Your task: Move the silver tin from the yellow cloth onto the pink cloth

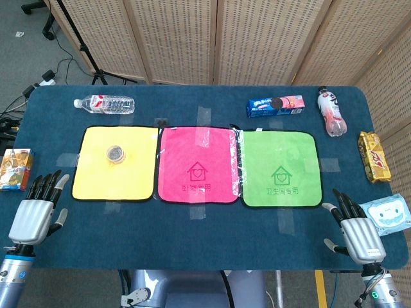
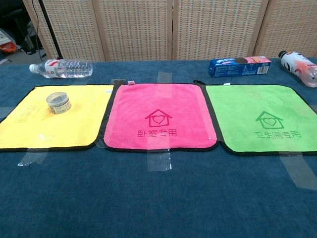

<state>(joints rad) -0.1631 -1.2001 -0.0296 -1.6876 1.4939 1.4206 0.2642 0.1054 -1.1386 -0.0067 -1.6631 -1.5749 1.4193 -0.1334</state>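
The small round silver tin (image 1: 115, 154) (image 2: 58, 102) stands on the yellow cloth (image 1: 115, 179) (image 2: 39, 131), toward its far middle. Beside it on the right lies the pink cloth (image 1: 199, 144) (image 2: 158, 99), with nothing on it. My left hand (image 1: 35, 212) is held flat above the near left table edge, fingers spread and holding nothing, well short of the tin. At the near right edge my right hand (image 1: 356, 228) is held up the same way, empty with fingers apart. Neither hand appears in the chest view.
A green cloth (image 1: 280, 147) (image 2: 265, 101) lies right of the pink one. A water bottle (image 1: 104, 103) (image 2: 62, 68), a blue biscuit box (image 1: 275, 106) (image 2: 240, 66) and a pink drink bottle (image 1: 331, 111) (image 2: 298, 67) line the far edge. Snack packs (image 1: 374, 156) (image 1: 15, 169) and a tissue pack (image 1: 387, 212) sit at the sides.
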